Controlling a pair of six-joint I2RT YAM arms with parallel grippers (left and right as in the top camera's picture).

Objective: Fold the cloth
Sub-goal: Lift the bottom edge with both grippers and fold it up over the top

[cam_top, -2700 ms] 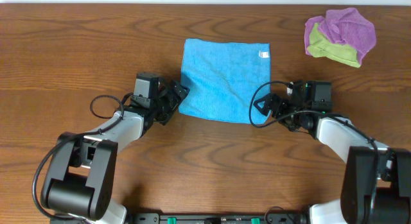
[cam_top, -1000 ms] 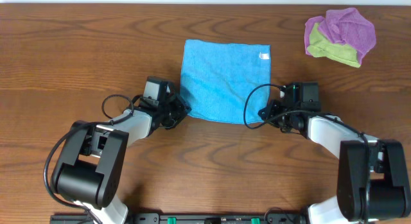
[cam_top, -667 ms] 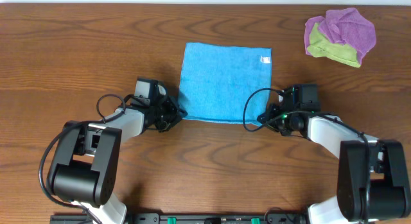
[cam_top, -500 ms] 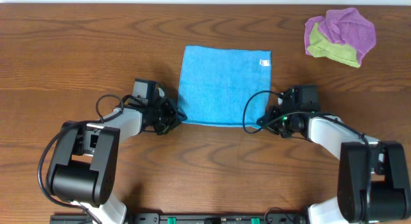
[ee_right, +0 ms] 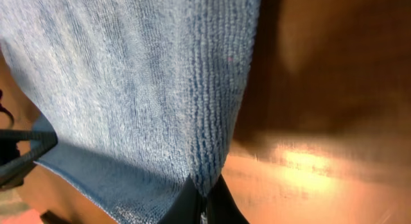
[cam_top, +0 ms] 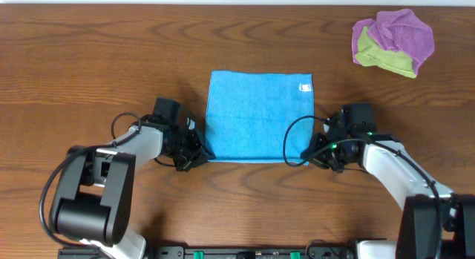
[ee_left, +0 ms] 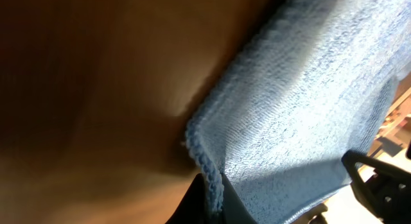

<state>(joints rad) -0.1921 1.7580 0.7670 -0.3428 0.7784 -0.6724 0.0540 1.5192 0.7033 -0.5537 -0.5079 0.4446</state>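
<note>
**Both near corners pinched, cloth flat**

The cloth (cam_top: 260,116) lies spread and nearly square at the middle of the surface (cam_top: 89,66). Its near edge runs between the two arms. It has no fold in it yet, so the task looks to be at its start.

The left claw (cam_top: 194,149) is clenched on the near left corner. Its wrist view shows the hemmed corner drawn down between the fingertips. The right claw (cam_top: 308,156) is clenched on the near right corner, and its wrist view shows the fabric pinched to a point in the same way.

The cloth looks like thin, looped microfibre: light, limp and a little grippy. It should hang and sag once lifted, not hold a shape. The nap may drag on the wood, so the edge probably needs lifting clear, not sliding.

The corners are the right hold. Both should rise together and level, or the middle may droop and crease.

A small white label (cam_top: 305,65) sits by the far right corner. A purple cloth (cam_top: 404,30) and a yellow-green cloth (cam_top: 386,60) lie bunched together at the far right.
</note>
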